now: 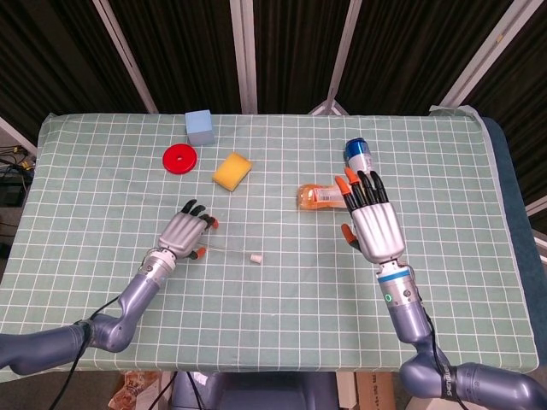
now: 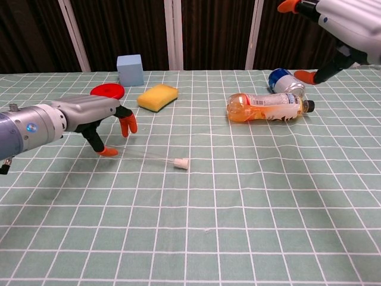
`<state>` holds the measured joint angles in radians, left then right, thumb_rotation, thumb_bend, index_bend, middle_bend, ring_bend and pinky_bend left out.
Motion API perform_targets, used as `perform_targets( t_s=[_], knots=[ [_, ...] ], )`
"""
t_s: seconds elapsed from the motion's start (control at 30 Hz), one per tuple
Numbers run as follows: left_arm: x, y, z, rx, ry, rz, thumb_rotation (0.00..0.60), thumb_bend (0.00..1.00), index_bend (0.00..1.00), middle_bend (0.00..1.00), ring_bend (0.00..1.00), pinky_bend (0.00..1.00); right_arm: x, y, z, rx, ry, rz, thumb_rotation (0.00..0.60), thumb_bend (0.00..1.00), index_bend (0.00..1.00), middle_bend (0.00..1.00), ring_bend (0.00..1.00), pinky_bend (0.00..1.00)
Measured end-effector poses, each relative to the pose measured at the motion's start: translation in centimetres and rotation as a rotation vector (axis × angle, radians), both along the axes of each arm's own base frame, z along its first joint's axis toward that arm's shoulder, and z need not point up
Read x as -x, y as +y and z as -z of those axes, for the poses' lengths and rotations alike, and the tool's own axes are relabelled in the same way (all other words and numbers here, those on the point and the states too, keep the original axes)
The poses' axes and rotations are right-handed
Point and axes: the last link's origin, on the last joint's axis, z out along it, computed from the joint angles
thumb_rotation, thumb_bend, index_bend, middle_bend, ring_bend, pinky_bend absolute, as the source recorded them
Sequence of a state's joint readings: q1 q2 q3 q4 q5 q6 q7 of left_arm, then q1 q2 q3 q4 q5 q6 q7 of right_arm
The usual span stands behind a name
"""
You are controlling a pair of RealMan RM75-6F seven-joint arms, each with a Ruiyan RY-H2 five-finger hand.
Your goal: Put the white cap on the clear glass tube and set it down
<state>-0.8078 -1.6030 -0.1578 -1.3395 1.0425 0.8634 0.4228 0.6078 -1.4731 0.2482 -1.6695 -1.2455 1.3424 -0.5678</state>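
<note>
From the head view we see the clear glass tube (image 1: 231, 251) lying flat on the green checked table (image 1: 273, 307), with the white cap (image 1: 255, 256) fitted on its right end. The left robot hand (image 1: 185, 235) sits just to the left of the tube, palm down, its fingers spread and gripping nothing; we cannot tell whether a fingertip touches the tube's bare end. The right robot hand (image 1: 373, 224) hangs over the right half of the table with fingers straight and apart, empty, partly in front of an orange drink bottle (image 1: 318, 197) lying on its side. A blue-topped can (image 1: 358, 156) lies beyond it. Farther back we see a yellow sponge (image 1: 232, 170), a red disc (image 1: 180, 158) and a light blue cube (image 1: 199, 128).

From the chest view we find the tube (image 2: 146, 155) faint against the cloth, running from the left robot hand (image 2: 95, 113) down to the cap (image 2: 181, 162), which rests on the table. The hand's fingers arch apart above the table, holding nothing. The right robot hand (image 2: 342, 21) shows at the top right corner, raised well above the bottle (image 2: 266, 107) and can (image 2: 284, 81), fingers apart.
</note>
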Motion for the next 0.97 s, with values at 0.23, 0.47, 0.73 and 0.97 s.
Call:
perform_targets(
  t_s=[0.23, 0.47, 0.73, 0.97],
  knots=[
    [0.8, -1.1, -3.1, -0.045, -0.061, -0.064, 0.600, 0.25, 0.21, 0.19, 0.03, 0.00, 2.0, 1.4, -1.0, 0.002, 0.004, 0.037, 0.600, 0.36, 0.00, 0.00, 0.00, 0.00],
    [4.1, -3.8, -8.3, -0.158, -0.167, -0.144, 0.600, 0.15, 0.09, 0.06, 0.00, 0.00, 6.9, 4.5, -3.3, -0.015, -0.027, 0.176, 0.600, 0.36, 0.00, 0.00, 0.00, 0.00],
    [9.3, -9.8, -13.5, -0.303, -0.221, -0.163, 0.600, 0.15, 0.03, 0.02, 0.00, 0.00, 12.6, 9.1, -6.5, -0.006, -0.095, 0.339, 0.600, 0.35, 0.00, 0.00, 0.00, 0.00],
    [13.7, -15.5, -17.6, -0.398, -0.212, -0.221, 0.600, 0.15, 0.01, 0.00, 0.00, 0.00, 16.0, 13.2, -9.2, 0.048, -0.113, 0.405, 0.600, 0.35, 0.00, 0.00, 0.00, 0.00]
  ],
)
